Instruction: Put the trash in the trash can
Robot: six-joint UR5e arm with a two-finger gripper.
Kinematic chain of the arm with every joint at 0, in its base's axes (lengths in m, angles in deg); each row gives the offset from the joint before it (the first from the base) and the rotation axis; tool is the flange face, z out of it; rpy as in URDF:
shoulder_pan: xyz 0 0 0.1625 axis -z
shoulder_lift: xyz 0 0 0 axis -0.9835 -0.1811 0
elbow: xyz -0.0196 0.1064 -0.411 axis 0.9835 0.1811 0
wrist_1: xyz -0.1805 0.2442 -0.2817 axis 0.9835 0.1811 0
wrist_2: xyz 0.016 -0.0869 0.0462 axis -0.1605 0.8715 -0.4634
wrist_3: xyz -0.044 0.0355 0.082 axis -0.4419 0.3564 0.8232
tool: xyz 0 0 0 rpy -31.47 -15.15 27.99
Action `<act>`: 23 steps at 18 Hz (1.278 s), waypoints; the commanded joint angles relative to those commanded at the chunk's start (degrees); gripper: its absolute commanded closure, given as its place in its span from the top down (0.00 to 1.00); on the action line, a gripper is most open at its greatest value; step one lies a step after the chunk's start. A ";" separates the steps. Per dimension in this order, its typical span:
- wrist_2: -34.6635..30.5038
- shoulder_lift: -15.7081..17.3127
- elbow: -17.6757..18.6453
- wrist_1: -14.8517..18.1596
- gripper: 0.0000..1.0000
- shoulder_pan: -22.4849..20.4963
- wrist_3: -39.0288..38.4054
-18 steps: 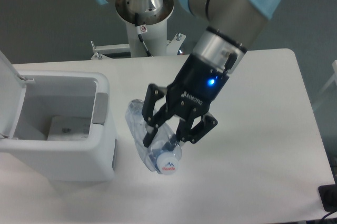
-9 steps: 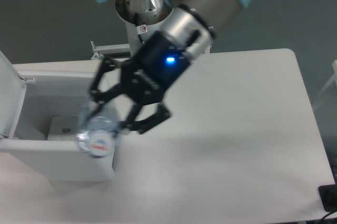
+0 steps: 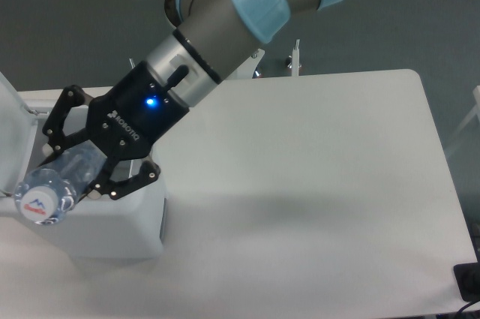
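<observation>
A white table fills most of the frame. At the left edge stands one white trash can, lid raised. Over its open top, the one arm's black gripper clasps one clear bluish bottle between its fingers; the bottle slants toward the lower left, its pale cap sticking out past the fingertips.

A robotics lab: pedestal-mounted arm at a plain white table.

bottle clear bluish, tilted, over bin | bin white, lid open
</observation>
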 joint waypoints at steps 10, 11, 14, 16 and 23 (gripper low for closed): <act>0.09 0.09 1.50 -0.17 1.00 -1.40 0.53; 0.09 0.09 1.50 -0.09 1.00 -2.80 0.62; 0.00 -1.66 0.89 -0.09 1.00 -9.30 1.41; 0.09 -3.24 1.23 -0.17 1.00 -13.60 3.51; 0.00 -9.57 1.33 -0.09 1.00 -24.25 5.63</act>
